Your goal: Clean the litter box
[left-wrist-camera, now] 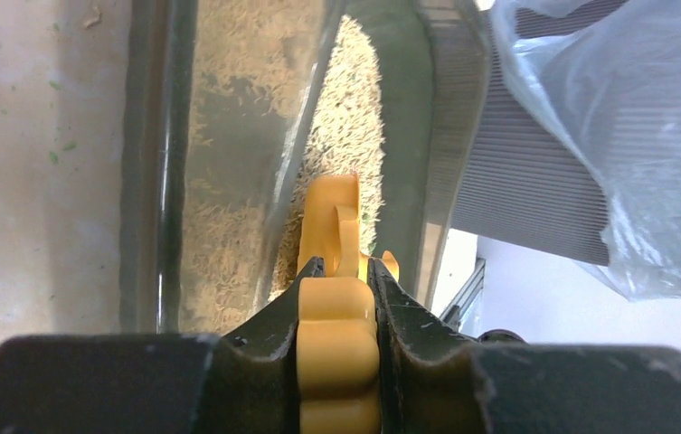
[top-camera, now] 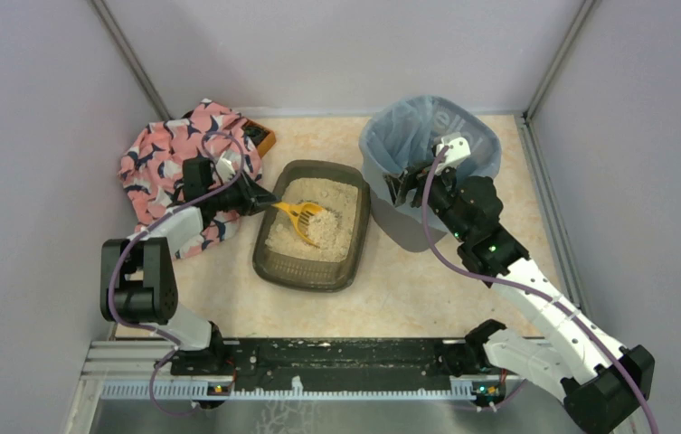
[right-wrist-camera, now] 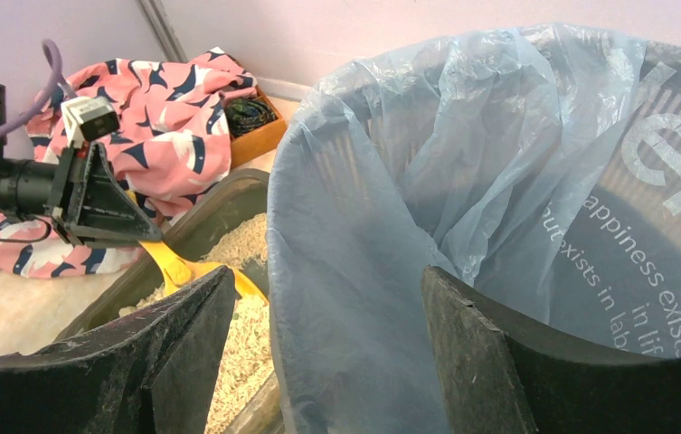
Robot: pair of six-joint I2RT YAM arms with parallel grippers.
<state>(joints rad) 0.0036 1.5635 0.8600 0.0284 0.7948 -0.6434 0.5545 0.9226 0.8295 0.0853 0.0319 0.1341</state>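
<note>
I'm mid-scoop, left gripper (left-wrist-camera: 344, 264) clamping the scoop (top-camera: 300, 215) in the litter box (top-camera: 269, 264), right gripper (right-wrist-camera: 326, 276) open astride the bin (right-wrist-camera: 499, 136); next, lift level.

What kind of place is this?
Probably a robot test cell staged as a pet-care corner, not a home: plain walls enclose a table, two arms are bolted at its edge, and a litter box, scoop and bagged bin are laid out.

Glossy translucent plastic litter box (top-camera: 306, 274)
</note>
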